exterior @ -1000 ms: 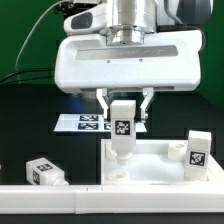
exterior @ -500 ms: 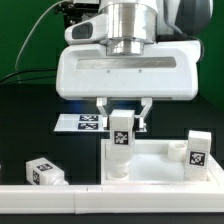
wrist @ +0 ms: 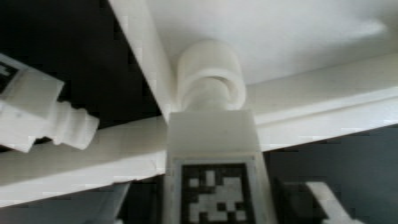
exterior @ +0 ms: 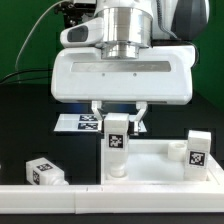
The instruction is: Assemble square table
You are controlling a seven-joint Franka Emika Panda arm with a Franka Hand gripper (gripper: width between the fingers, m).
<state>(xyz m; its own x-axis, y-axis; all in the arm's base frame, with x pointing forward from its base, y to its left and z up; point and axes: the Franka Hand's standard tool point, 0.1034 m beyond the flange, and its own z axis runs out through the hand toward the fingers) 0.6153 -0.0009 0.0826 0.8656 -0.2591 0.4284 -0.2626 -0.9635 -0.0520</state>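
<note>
My gripper (exterior: 118, 112) is shut on a white table leg (exterior: 117, 145) with a black-and-white tag. It holds the leg upright over the corner of the white square tabletop (exterior: 160, 168) at the exterior view's left, with the leg's lower end at or in the corner hole. In the wrist view the gripper (wrist: 217, 202) clamps the tagged leg (wrist: 217, 170), and the leg's rounded end (wrist: 210, 82) meets the tabletop (wrist: 311, 45). A second tagged leg (exterior: 197, 150) stands upright at the tabletop's corner at the exterior view's right.
A loose tagged leg (exterior: 42, 172) lies on the black table at the exterior view's left; the wrist view shows a leg with a screw end (wrist: 45, 110). The marker board (exterior: 78, 122) lies behind the gripper. A long white rail (exterior: 60, 202) runs along the front.
The gripper has moved down and slightly toward the exterior view's left with the leg, bringing its lower end down onto the tabletop's corner. Nothing else has moved.
</note>
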